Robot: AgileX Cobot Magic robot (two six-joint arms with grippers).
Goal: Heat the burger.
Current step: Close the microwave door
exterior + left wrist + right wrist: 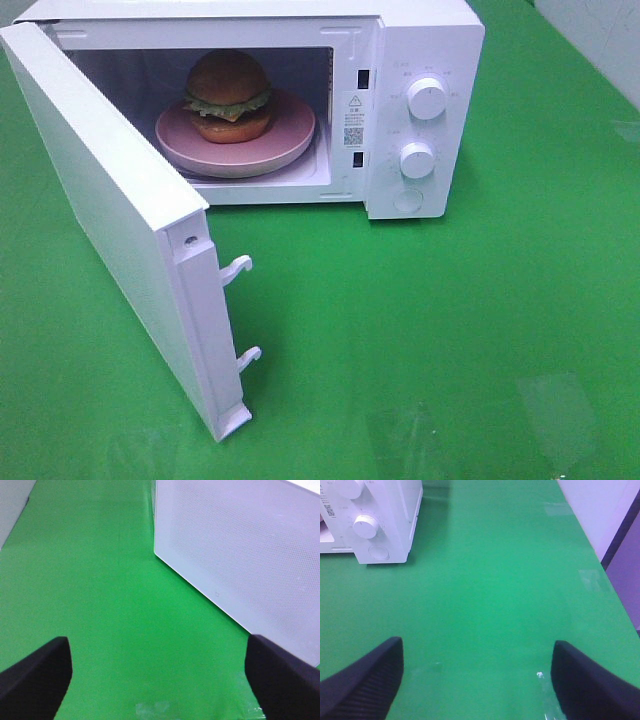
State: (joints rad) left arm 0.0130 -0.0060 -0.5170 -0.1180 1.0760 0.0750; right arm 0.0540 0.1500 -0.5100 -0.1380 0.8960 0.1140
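as left end effector (157,652) and right end effector (477,650) gape above green table (450,330), burger (228,95) sits in microwave (430,45)

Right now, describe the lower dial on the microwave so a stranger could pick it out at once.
Find the white box-shaped microwave, door open, on the green table. Its front panel stacks three round white controls. Skip the upper dial and the flat round button at the bottom: take the lower dial between them.

Burger (228,95) inside open microwave (425,100)
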